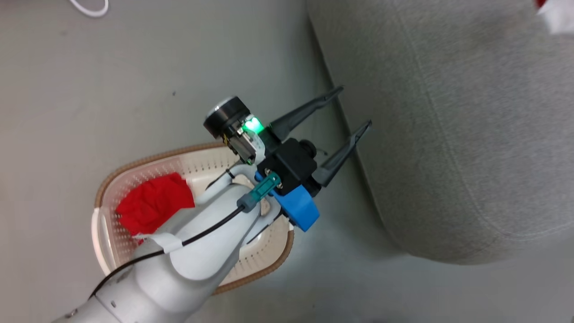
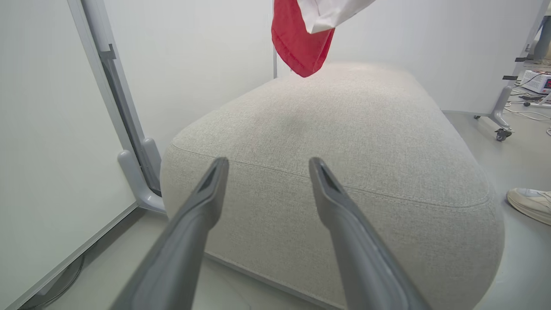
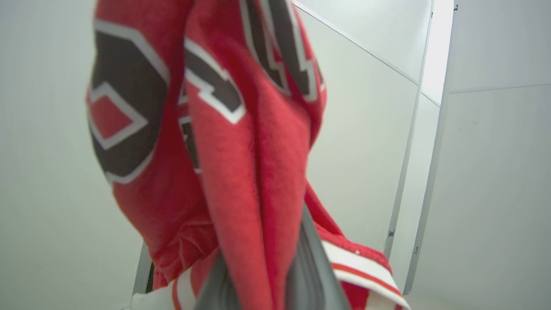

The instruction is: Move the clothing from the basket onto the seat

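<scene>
A cream basket (image 1: 148, 159) with a brown rim stands on the floor, partly covered by my left arm. A red piece of clothing (image 1: 154, 202) lies crumpled in it. My left gripper (image 1: 355, 106) is open and empty, raised between the basket and the edge of the grey seat (image 1: 448, 134). In the left wrist view its fingers (image 2: 267, 161) point at the seat (image 2: 344, 142), and the red and white jersey (image 2: 301, 38) hangs above the seat's far part. My right gripper (image 3: 267, 258) is shut on the jersey (image 3: 224, 129), whose folds drape over the fingers.
Pale partition panels (image 2: 51, 129) stand behind and left of the seat. A wheeled stand foot (image 2: 499, 125) and cables lie at the far right. A person's pale shoe (image 2: 529, 204) rests on the floor by the seat's right corner.
</scene>
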Motion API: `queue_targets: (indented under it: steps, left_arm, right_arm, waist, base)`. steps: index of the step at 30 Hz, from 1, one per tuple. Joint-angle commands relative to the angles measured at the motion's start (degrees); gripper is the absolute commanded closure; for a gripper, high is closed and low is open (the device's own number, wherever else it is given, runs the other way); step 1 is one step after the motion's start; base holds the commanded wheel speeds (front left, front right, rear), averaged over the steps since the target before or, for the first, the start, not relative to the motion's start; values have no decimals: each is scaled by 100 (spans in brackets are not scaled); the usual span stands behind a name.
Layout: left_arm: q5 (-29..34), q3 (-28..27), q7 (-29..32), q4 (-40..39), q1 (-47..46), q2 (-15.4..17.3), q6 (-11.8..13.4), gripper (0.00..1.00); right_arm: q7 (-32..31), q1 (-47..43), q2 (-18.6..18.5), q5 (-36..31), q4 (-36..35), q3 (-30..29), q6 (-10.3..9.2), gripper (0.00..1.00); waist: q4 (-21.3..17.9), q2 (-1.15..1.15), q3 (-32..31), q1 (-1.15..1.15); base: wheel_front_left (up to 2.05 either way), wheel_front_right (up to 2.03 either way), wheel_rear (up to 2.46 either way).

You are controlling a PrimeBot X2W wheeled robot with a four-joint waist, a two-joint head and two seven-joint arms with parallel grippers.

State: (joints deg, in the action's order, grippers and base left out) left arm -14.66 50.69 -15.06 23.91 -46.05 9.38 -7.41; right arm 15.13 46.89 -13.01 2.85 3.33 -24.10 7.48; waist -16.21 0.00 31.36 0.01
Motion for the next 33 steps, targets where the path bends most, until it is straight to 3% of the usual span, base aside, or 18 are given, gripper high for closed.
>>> queue_targets:
  steps: [1,5,14,24,31,32,33]
  left_arm:
    - [51,-12,-9,-29,-174,35,-5,0]
    - [103,12,-7,-47,-341,54,-5,0]
    - [222,118,-12,-77,-689,56,-6,0]
    - [241,177,-15,-80,-768,-12,-7,0]
    - [227,148,-16,-113,-719,-78,-7,0]
    - [228,136,-16,-121,-704,-80,-5,0]
    - [230,123,-16,-125,-686,-76,-3,0]
  right_arm:
    - [4,258,-164,12,19,-100,3,100]
    - [4,639,-486,46,289,-289,3,100]
    - [4,1422,-1172,-37,1863,-417,2,100]
    - [3,1539,-1241,-299,3873,-565,2,100]
    - [4,1606,-1220,-532,4743,-665,2,100]
    - [4,1624,-1223,-554,4763,-687,2,88]
    - [4,1612,-1216,-550,4776,-722,2,54]
  waist:
    - [199,0,534,-1]
    - [277,0,839,-1]
    - [452,0,1445,-1]
    - [568,0,1556,-1]
    - [684,0,1443,-1]
    - [694,0,1415,-1]
    - [705,0,1375,-1]
  base:
    - [0,0,0]
    - [0,0,0]
    - [0,0,0]
    - [0,0,0]
    - [0,0,0]
    - [0,0,0]
    - [0,0,0]
